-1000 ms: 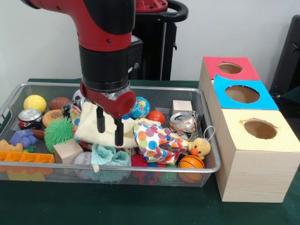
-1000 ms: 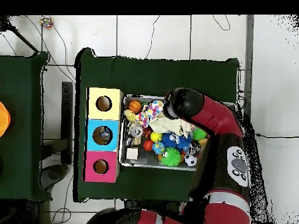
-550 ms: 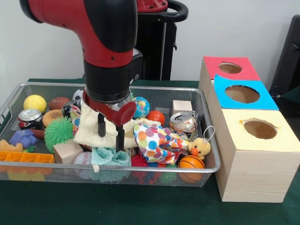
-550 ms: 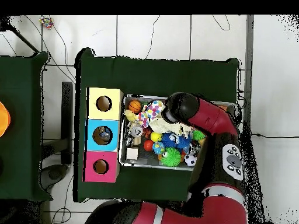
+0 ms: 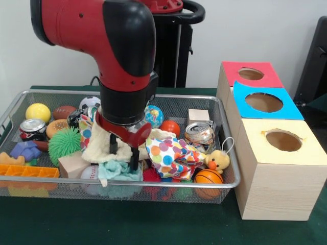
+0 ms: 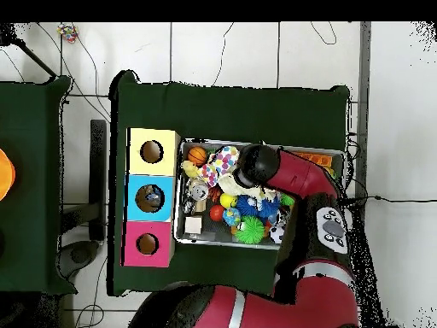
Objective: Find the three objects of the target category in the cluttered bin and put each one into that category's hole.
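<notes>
Cream cloth (image 5: 103,148) (rumpled) lies in the wire bin (image 5: 153,188), black jaws spread open over it.

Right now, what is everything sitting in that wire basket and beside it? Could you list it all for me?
Wire bin: one, silver mesh, on the green table.
Boxes with holes: three, red, blue, yellow, right of the bin.
Balls: yellow, orange basketball, brown football, spiky green.
Cans: three, silver, left and right.
Cloths: cream, polka-dot, teal, bin centre.
Wooden blocks: two, front left, rear.
Duck toy: yellow, front right.
Gripper: black, on the cream cloth.
</notes>
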Robot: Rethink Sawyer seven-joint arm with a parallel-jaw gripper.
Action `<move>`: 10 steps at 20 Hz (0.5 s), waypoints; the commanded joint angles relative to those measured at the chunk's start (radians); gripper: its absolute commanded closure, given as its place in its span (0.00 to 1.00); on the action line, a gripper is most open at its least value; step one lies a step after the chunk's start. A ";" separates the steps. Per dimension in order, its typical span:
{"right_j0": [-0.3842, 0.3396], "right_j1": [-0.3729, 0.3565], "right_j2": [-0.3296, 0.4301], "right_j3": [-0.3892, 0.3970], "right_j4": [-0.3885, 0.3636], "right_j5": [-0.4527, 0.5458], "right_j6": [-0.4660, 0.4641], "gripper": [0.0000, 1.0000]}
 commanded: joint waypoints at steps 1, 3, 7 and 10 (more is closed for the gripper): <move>-0.054 0.095 0.127 0.071 -0.061 -0.221 0.030 0.00; -0.048 0.102 0.108 0.035 -0.054 -0.274 0.077 0.00; -0.039 0.064 0.088 0.015 -0.022 -0.360 0.139 0.00; -0.029 0.027 0.061 -0.001 0.000 -0.306 0.148 0.00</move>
